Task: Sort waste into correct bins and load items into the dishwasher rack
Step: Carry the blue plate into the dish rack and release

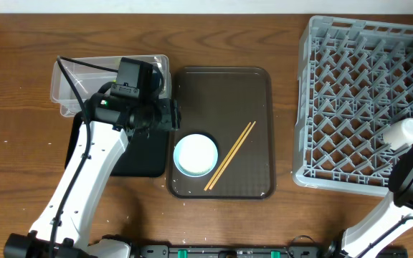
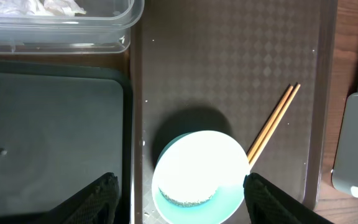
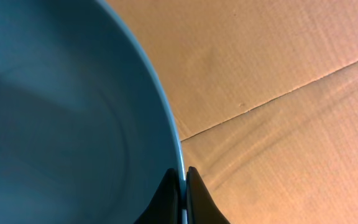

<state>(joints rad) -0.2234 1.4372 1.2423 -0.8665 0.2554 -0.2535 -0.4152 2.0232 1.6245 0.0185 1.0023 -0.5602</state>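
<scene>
right gripper point(image 3: 181, 175) clenched on the thin rim of the dark blue plate point(image 3: 61, 106), near the bench's right edge by the rack point(image 1: 335, 107). a pinch this narrow may let the plate swing or slip. left gripper point(image 2: 180, 186) released, hovering near the bowl point(image 2: 197, 162) mid-bench.
</scene>
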